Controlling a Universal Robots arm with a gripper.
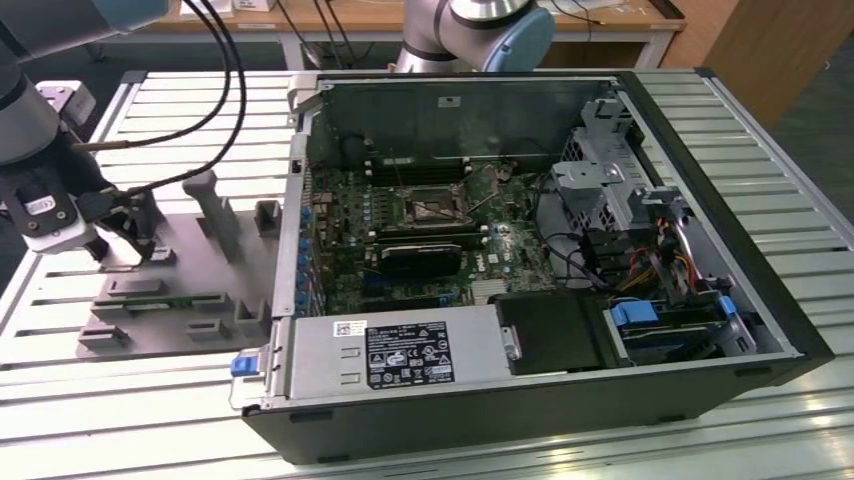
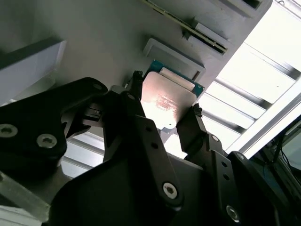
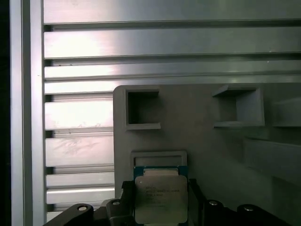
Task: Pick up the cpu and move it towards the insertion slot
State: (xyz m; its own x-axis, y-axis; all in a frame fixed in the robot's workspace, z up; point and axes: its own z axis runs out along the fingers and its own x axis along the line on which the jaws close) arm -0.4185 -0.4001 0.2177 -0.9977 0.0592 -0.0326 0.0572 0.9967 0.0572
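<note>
The cpu (image 3: 161, 197), a flat square chip with a silvery top and green edge, sits between my gripper's (image 3: 161, 201) two black fingers (image 3: 128, 197). It is at a small grey framed pocket (image 3: 159, 156) of the fixture plate. In the second wrist view the cpu (image 2: 167, 96) is flanked by both fingertips (image 2: 194, 112), which touch its opposite edges, so my gripper (image 2: 165, 94) is shut on it. In the exterior view my gripper (image 1: 131, 240) hangs over the grey fixture plate (image 1: 187, 290) at the exterior view's left. The insertion slot (image 1: 434, 208) is on the motherboard inside the open computer case.
The open computer case (image 1: 534, 300) stands at the exterior view's right of the fixture plate, with its metal wall (image 1: 283, 250) between them. Grey blocks and an upright post (image 1: 214, 215) stand on the plate. Cables (image 1: 220, 90) hang above. The slatted aluminium table (image 1: 94, 390) lies all around.
</note>
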